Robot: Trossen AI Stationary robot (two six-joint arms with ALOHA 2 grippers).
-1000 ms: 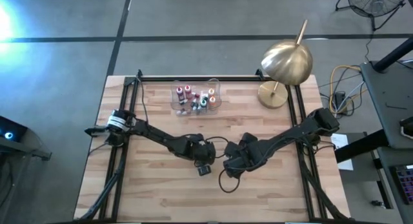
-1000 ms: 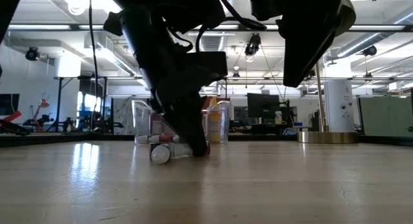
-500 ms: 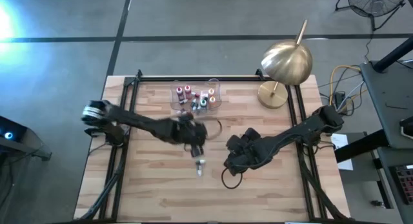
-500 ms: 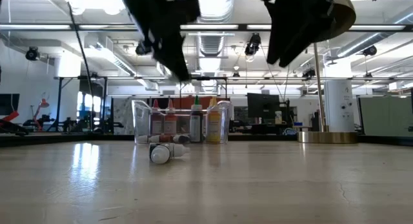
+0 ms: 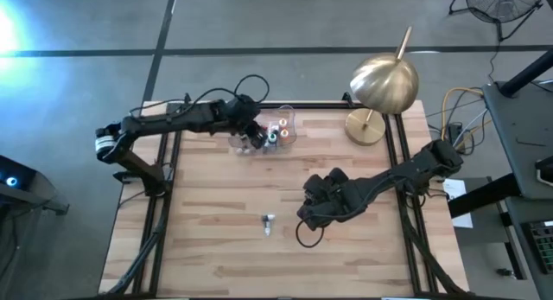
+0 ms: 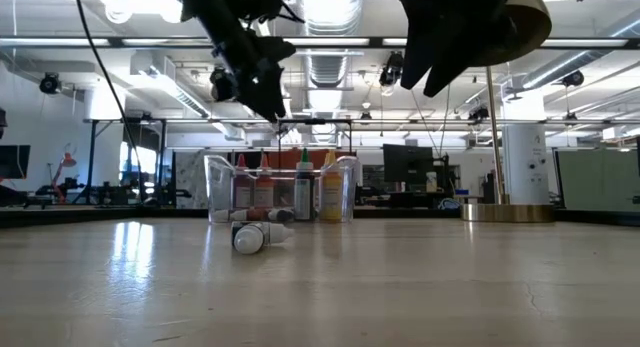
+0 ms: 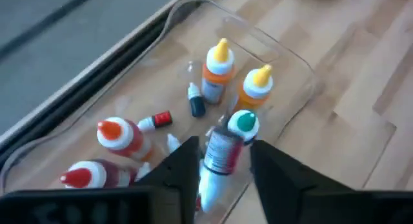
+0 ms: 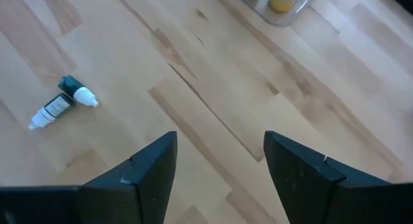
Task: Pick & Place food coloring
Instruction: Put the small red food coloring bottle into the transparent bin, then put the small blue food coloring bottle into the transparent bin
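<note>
My left gripper (image 5: 251, 137) hangs over the clear tray (image 5: 290, 118) at the table's far edge, opening around a small food coloring bottle (image 7: 222, 153) with a white cap. Several more bottles stand or lie in the tray (image 7: 284, 53), orange and red among them. Two small bottles (image 8: 61, 102) lie on their sides on the wood near the table's middle (image 5: 269, 222), also seen in the low view (image 6: 252, 237). My right gripper (image 5: 309, 215) floats open above bare wood, right of those lying bottles (image 8: 221, 137). My left gripper has the white-capped bottle by its labelled body (image 7: 219, 161) between the two fingers. The bottle lies along the fingers. It is lifted clear, above the tray.
A brass lamp (image 5: 383, 84) stands at the far right corner on its round base (image 5: 365, 127). Black rails frame the table's far, left and right sides. A cable (image 5: 302, 239) loops off the right arm. Bare wood spreads across the near half.
My left gripper rose from the table beside the lying bottles near the middle and swung toward the far edge, ending over the tray. The bottles on the wood stayed where they were. My right arm barely shifted.
</note>
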